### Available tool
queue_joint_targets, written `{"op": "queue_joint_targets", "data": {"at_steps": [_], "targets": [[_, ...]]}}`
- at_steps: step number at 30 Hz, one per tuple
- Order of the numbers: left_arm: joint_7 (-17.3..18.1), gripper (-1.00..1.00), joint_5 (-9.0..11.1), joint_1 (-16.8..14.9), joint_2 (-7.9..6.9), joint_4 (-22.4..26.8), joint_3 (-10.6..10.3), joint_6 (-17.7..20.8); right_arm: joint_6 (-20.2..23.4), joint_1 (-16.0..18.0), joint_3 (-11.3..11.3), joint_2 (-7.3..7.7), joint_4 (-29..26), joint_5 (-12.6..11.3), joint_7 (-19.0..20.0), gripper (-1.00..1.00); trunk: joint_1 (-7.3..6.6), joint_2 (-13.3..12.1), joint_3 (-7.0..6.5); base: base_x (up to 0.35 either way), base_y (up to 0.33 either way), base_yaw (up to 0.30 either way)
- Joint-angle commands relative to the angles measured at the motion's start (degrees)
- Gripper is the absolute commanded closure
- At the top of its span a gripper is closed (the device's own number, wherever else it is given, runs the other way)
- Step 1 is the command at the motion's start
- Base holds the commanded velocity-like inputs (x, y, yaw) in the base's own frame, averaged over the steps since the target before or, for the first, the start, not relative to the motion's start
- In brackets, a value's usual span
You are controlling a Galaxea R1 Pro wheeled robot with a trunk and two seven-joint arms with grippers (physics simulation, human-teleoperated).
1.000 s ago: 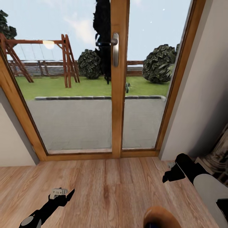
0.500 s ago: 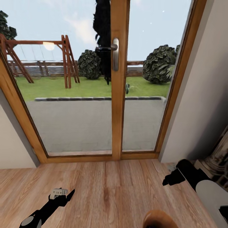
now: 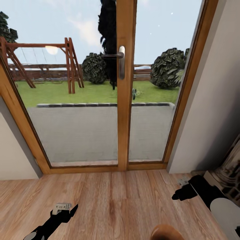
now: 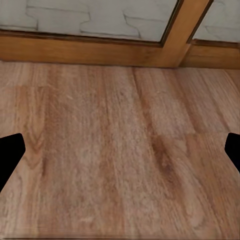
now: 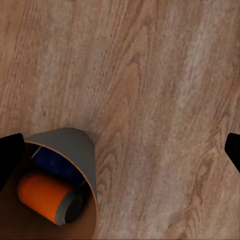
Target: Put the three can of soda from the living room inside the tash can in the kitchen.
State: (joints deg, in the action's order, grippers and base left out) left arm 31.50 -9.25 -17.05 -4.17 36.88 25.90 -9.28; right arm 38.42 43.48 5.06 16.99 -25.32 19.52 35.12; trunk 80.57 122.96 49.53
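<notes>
Near the glass doors (image 3: 120,100), your bin (image 5: 75,165) sat low on the floor, orange can (image 5: 47,197) and blue can (image 5: 55,162) inside. Light, rigid; grab its rim. Both grippers spread, empty.

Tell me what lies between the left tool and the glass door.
Bare plank floor only. In the head view nothing sits between the left tool and the glass door; the left wrist view shows the same planks up to the door's wooden frame.
</notes>
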Motion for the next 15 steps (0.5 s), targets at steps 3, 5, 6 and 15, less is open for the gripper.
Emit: {"op": "queue_joint_targets", "data": {"at_steps": [3,5,6,15], "targets": [[-0.15,-1.00,0.01,0.00,-0.02,-0.45,-0.04,-0.02,-1.12,-0.99,-1.84,0.02,-0.33,-0.01,0.00,-1.00,-0.67,-1.22,-0.54,0.000,0.000,0.000],[-0.50,-1.00,0.01,0.00,-0.07,-1.12,-0.05,-0.02,-3.61,-2.45,-3.02,0.04,-0.96,-0.01,-0.04,-1.00,-1.10,-2.02,-0.90,0.000,0.000,0.000],[-0.67,-1.00,0.01,0.00,-0.08,-1.38,-0.05,-0.03,-4.47,-2.94,-3.27,0.04,-1.17,-0.01,-0.06,-1.00,-1.32,-2.42,-1.08,0.000,0.000,0.000],[-3.78,-1.00,-0.41,0.00,-0.21,-5.36,-0.14,-0.18,-14.13,-8.99,-6.44,0.68,-2.56,-0.01,-0.07,-1.00,-3.30,-6.03,-2.70,0.000,0.000,0.000]]}}
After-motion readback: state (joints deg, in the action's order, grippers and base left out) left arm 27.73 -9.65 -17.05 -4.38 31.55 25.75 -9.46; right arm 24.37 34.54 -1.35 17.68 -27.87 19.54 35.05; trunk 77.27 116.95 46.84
